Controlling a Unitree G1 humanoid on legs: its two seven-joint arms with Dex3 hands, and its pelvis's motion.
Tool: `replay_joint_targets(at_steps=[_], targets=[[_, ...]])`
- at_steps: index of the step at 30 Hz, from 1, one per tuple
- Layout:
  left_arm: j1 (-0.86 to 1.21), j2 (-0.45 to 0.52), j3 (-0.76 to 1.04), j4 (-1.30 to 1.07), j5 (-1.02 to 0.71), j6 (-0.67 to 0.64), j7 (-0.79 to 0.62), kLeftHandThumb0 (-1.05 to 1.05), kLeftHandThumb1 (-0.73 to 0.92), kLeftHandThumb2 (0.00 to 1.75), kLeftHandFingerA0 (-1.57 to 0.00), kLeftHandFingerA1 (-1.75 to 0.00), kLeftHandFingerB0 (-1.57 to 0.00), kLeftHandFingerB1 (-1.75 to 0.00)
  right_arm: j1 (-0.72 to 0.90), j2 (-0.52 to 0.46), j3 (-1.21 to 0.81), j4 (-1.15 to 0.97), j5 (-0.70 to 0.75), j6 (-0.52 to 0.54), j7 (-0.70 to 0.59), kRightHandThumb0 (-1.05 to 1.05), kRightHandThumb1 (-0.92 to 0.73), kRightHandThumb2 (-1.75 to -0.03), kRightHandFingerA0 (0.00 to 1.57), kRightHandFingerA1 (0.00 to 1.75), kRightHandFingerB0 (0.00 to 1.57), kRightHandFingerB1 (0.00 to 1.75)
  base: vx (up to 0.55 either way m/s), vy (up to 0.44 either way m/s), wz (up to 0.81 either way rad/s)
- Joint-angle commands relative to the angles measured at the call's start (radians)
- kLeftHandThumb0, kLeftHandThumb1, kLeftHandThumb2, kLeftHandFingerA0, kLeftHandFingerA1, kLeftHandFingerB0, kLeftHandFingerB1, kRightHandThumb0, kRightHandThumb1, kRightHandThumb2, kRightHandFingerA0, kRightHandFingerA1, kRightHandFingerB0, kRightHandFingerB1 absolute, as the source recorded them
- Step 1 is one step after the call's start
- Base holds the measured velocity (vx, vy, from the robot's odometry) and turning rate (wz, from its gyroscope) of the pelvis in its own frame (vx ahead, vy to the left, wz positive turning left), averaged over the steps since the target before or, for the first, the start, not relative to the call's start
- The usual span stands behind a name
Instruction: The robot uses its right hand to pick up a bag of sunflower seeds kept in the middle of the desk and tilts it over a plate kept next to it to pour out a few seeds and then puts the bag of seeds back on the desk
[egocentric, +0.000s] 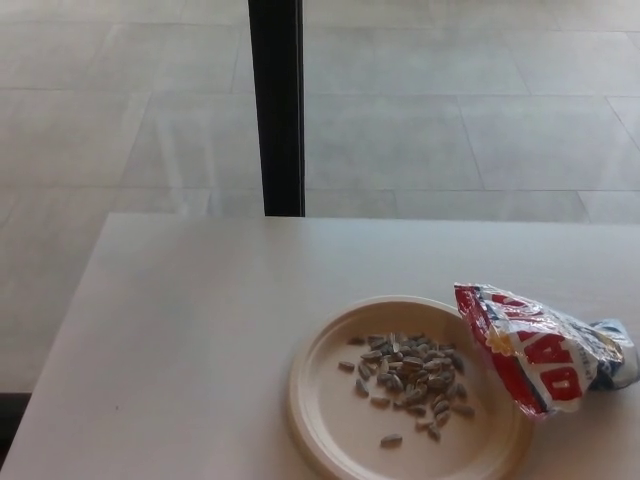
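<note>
A: What carried it all?

B: The desk (200, 330), pale and wide. It filled the lower part of the head view, with tiled floor and a dark post (276, 105) beyond its far edge.

A: And on it?

B: A round plate (330, 410) sat toward the near right corner. Its near rim was cut off by the picture's bottom edge.

A: Where was the bag?

B: The bag (545, 350) lay on its side at the plate's right rim, near the desk's right edge. Its open mouth hung over that rim, and its long axis ran left to right, tail toward the right edge.

A: How did it look?

B: Crinkled foil, red and white, with large red letters and a bluish tail.

A: The seeds?

B: The seeds (410, 378) lay in a loose heap around the plate's middle, a few stray ones nearer.

A: And the hands?

B: Neither hand showed, so I could not tell whether their fingers were spread or pressed together. Judging by position, the right would be nearer the bag. The pour looked done, the bag set down.
</note>
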Motion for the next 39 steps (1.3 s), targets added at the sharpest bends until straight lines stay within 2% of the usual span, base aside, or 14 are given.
replay_joint_targets(at_steps=[1, 2, 10, 11, 13, 14, 15, 20, 23, 24, 26, 30, 31, 39], targets=[[0.013, 0.028, -0.014, 0.001, 0.02, -0.029, 0.013, -0.94, 0.92, 1.02, -0.1, -0.74, -0.1, -0.64, 0.11, -0.11, -0.635, 0.56, 0.485, -0.073, 0.165, -0.63, -0.39, -0.77, 0.0, 0.36, 0.08, 0.44, 0.0, 0.0, 0.0], [0.01, 0.028, -0.011, 0.004, 0.016, -0.024, 0.015, -0.89, 0.87, 1.32, -0.09, -0.69, -0.19, -0.67, 0.1, -0.081, -0.653, 0.56, 0.491, -0.066, 0.097, -0.53, -0.54, -0.56, 0.0, 0.47, 0.16, 0.36, 0.0, 0.0, 0.0], [0.009, 0.017, -0.007, -0.001, 0.01, -0.022, 0.027, -0.95, 0.84, 1.33, -0.13, -0.72, -0.17, -0.67, -0.054, 0.11, -0.773, 0.754, 0.604, -0.149, -0.249, -0.34, -0.62, -0.57, 0.1, 0.8, 0.23, 0.52, 0.0, 0.0, 0.0], [0.009, 0.014, -0.003, -0.004, 0.003, -0.016, 0.03, -0.93, 0.85, 1.31, -0.1, -0.69, -0.18, -0.66, -0.076, 0.141, -0.789, 0.769, 0.617, -0.142, -0.298, -0.48, -0.52, -0.7, 0.63, 1.34, 0.26, 0.58, 0.0, 0.0, 0.0], [0.007, 0.018, -0.002, 0.014, 0.006, -0.02, 0.036, -0.92, 0.92, 0.94, -0.13, -0.77, -0.06, -0.61, -0.106, 0.201, -0.793, 0.792, 0.622, -0.138, -0.324, -0.35, -0.65, -0.59, 0.08, 1.23, 0.17, 0.54, 0.0, 0.0, 0.0], [0.001, 0.022, 0.003, 0.029, 0.003, -0.012, 0.045, -0.93, 0.85, 1.3, -0.22, -0.76, -0.12, -0.62, -0.117, 0.23, -0.814, 0.797, 0.642, -0.148, -0.323, -0.3, -0.7, -0.55, 0.0, 1.04, 0.12, 0.56, 0.0, 0.0, 0.0], [-0.002, 0.023, 0.01, 0.034, -0.005, 0.0, 0.046, -0.94, 0.92, 0.92, -0.14, -0.82, -0.06, -0.61, -0.123, 0.249, -0.827, 0.8, 0.651, -0.14, -0.325, -0.28, -0.48, -0.95, 0.09, 0.64, 0.07, 0.55, 0.0, 0.0, 0.0], [0.027, 0.032, -0.019, 0.045, 0.032, 0.014, 0.072, -0.87, 0.89, 1.3, -0.14, -0.7, -0.13, -0.53, -0.122, 0.366, -0.783, 0.791, 0.584, -0.099, -0.376, -0.38, -0.75, -0.62, 0.0, 0.55, 0.05, 0.45, 0.0, 0.0, 0.0], [0.065, 0.045, -0.047, 0.067, 0.065, 0.01, 0.066, -0.8, 0.87, 1.28, -0.09, -0.65, -0.11, -0.49, -0.053, 0.517, -0.611, 0.649, 0.429, -0.065, -0.339, -0.41, -0.7, -0.6, 0.1, 0.99, 0.19, 0.61, 0.0, 0.0, 0.0], [0.067, 0.049, -0.062, 0.067, 0.081, 0.006, 0.073, -0.74, 0.92, 0.97, -0.15, -0.67, -0.07, -0.5, -0.039, 0.536, -0.592, 0.621, 0.419, -0.067, -0.315, -0.39, -0.72, -0.59, 0.07, 0.85, 0.16, 0.57, 0.0, 0.0, 0.0], [0.072, 0.066, -0.141, 0.073, 0.169, 0.0, 0.137, -0.32, 0.65, 1.23, -0.14, -0.59, -0.09, -0.55, -0.026, 0.539, -0.523, 0.676, 0.37, -0.128, -0.252, -0.47, -0.55, -0.77, 0.16, 0.65, 0.19, 0.52, 0.0, 0.0, 0.0], [0.059, 0.101, -0.265, 0.117, 0.252, 0.008, 0.161, -0.3, 0.72, 1.24, -0.16, -0.59, -0.11, -0.55, -0.01, 0.522, -0.389, 0.749, 0.298, -0.191, -0.199, -0.5, -0.55, -0.76, 0.16, 0.65, 0.17, 0.49, 0.0, 0.0, 0.0], [0.061, 0.108, -0.297, 0.119, 0.271, 0.009, 0.162, -0.51, 0.9, 0.66, -0.31, -0.62, -0.2, -0.49, 0.012, 0.515, -0.331, 0.742, 0.262, -0.205, -0.17, -0.56, -0.49, -0.84, 0.33, 0.73, 0.18, 0.53, 0.0, 0.0, 0.0], [0.073, 0.146, -0.42, 0.145, 0.301, -0.018, 0.178, -0.44, 0.87, 0.65, -0.29, -0.57, -0.22, -0.47, 0.092, 0.466, -0.127, 0.7, 0.265, -0.193, -0.064, -0.52, -0.62, -0.58, 0.47, 0.82, 0.27, 0.44, 0.0, 0.0, 0.0]])
